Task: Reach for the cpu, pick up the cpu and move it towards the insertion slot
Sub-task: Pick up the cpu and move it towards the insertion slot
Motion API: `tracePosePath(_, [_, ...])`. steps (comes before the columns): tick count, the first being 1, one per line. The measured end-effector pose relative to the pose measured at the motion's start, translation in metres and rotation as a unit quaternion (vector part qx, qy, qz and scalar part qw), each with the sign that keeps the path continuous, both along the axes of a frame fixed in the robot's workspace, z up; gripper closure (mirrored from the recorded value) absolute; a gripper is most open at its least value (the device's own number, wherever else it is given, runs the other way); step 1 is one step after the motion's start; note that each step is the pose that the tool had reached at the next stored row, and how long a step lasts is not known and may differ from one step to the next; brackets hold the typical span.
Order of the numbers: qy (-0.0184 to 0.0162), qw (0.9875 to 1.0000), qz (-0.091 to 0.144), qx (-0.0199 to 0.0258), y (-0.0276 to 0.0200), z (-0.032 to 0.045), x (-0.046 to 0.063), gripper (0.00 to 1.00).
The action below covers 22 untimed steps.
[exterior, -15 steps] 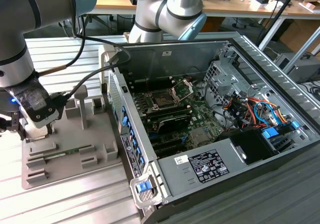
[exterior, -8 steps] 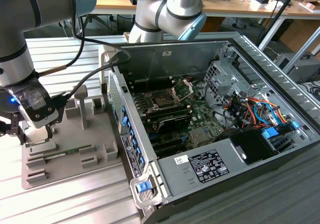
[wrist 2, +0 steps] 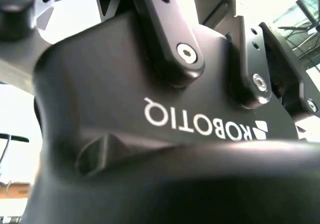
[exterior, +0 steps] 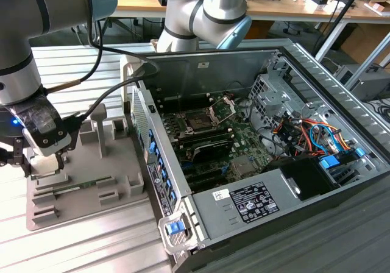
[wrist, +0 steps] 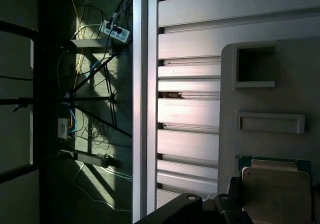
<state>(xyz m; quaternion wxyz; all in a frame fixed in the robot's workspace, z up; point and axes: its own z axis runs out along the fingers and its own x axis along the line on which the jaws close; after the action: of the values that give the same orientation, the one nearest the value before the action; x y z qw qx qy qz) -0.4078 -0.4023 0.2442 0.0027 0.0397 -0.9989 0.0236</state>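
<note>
So the arm (exterior: 24, 53) is down over the grey tray (exterior: 91, 181), with the gripper (exterior: 47, 163) hanging right above the tray's end on the exterior view's left. The claw is about half open.

In the first wrist view the cpu (wrist: 277, 191) shows against the tray (wrist: 270, 84), whitish metal face up with a greenish rim peeking out along one edge. A dark bit of the gripper sits just beside it. It's close enough that it might be touching, but I can't say for sure. So I can't tell if the chip has been lifted off the tray or not.

There's also a thin green memory stick (exterior: 76, 188) lying in a groove near the middle of the tray.

The open case (exterior: 292, 133) sits just beside the tray, on the exterior view's right. The slot (exterior: 198, 122) is inside it, well apart from the tray, and its shiny frame is flipped up.

The tray and the case both sit on a slatted metal table (exterior: 73, 242).

The second wrist view is just the black gripper body up close.
</note>
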Motion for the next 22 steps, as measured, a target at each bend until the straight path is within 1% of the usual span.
tracePosePath(1, [0.0, 1.0, 0.0, 0.0022, 0.0, 0.0, 0.0, 0.45])
tracePosePath(7, [0.0, 1.0, 0.0, 0.0037, 0.0, 0.0, 0.0, 0.45])
tracePosePath(14, [-0.0001, 1.0, 0.0, 0.0047, 0.0, 0.0001, 0.0, 0.45])
tracePosePath(22, [0.0, 1.0, 0.0, 0.0046, 0.0, 0.0032, 0.0, 0.45])
